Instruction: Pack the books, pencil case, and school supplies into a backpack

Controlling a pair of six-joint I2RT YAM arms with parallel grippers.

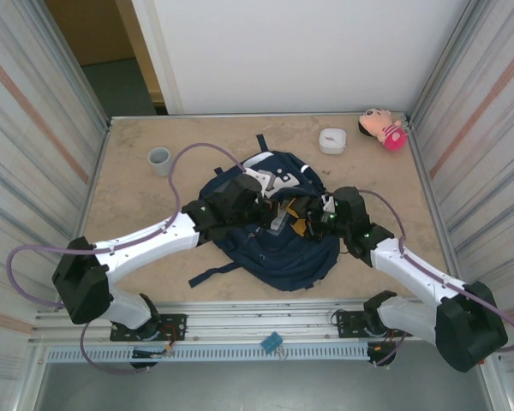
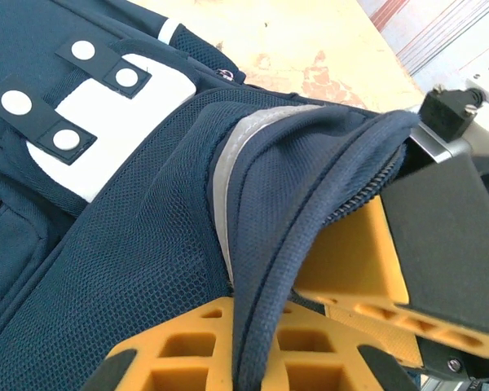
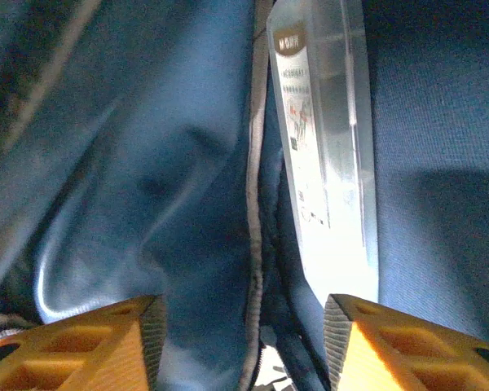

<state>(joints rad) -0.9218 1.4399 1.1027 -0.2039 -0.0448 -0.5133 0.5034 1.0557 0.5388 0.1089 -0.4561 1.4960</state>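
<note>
Pinching hard, the left gripper (image 2: 265, 314) has its orange fingers (image 2: 342, 261) closed on the backpack (image 2: 147, 244): a fold of the navy zip rim is clamped between them, raised above the mesh panel just ahead of the tips. Further out, up and to the left of those fingers, sits the white patch (image 2: 122, 130) with its snap straps.

From above, that gripper (image 1: 261, 201) is over the top half of the backpack (image 1: 283, 257), facing the right gripper (image 1: 308, 218) across the opening, the two near each other.

Over to the right wrist: the right gripper (image 3: 244, 318) is down inside the backpack, jaws apart, with only blue lining and a seam running straight ahead between them. The packet (image 3: 326, 163), clear wrap with a white label and small red and black print, lies just ahead of the finger (image 3: 407, 342) on the right of that view. Its near end is almost at the tip; whether they touch I cannot tell.

Well beyond both grippers on the table (image 1: 197, 137): a grey cup (image 1: 159, 159), a white box (image 1: 331, 139) and a pink plush (image 1: 382, 128).
</note>
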